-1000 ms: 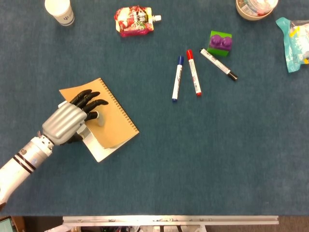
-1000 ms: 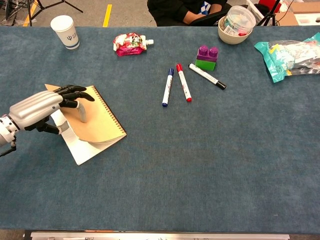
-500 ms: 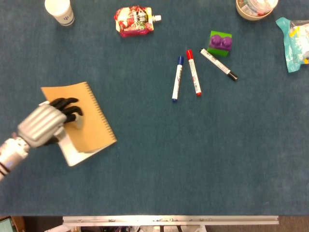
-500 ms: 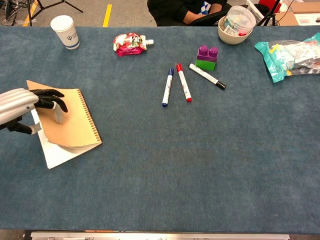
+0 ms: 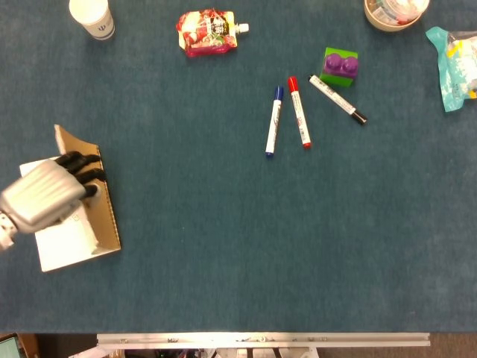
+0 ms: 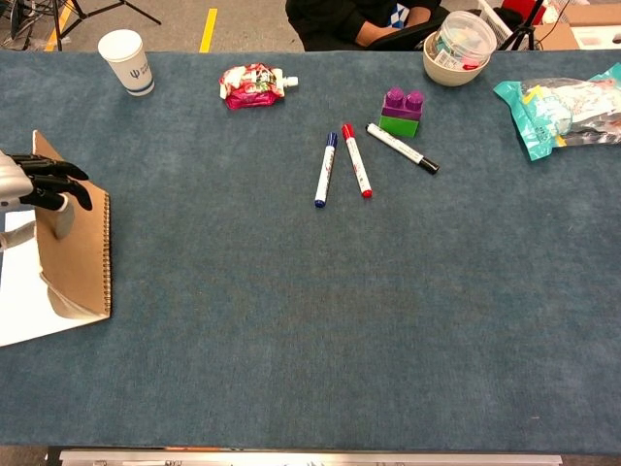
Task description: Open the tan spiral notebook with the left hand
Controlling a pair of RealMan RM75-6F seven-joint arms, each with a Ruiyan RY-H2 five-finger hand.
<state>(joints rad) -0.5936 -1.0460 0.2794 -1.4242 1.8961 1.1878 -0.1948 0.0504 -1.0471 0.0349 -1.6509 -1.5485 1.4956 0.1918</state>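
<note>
Since a second ago my left hand (image 5: 41, 200) has dragged the tan spiral-bound notebook (image 5: 88, 195) well to the left, from near the middle-left of the blue felt tabletop (image 5: 238, 246) to its left edge, and the cover has swung up from a shallow lift to nearly upright. My dark fingers (image 6: 50, 183) curl over the top edge of that cardboard cover and hold it raised; the silver back of the hand faces up.

The notebook now lies open at the left edge of the tabletop. Its tan cover stands on its long side, with the wire spiral running along the lower right edge, and the white blank pages (image 5: 65, 239) lie flat beneath and to the left of it. No writing shows on the page.

My right hand shows in neither view.

The white paper cup (image 6: 127, 60) at the far left corner carries a small blue emblem that I cannot read. The print on the three markers (image 5: 298, 112) and the red snack pouch (image 5: 206, 32) is too small to make out.
</note>
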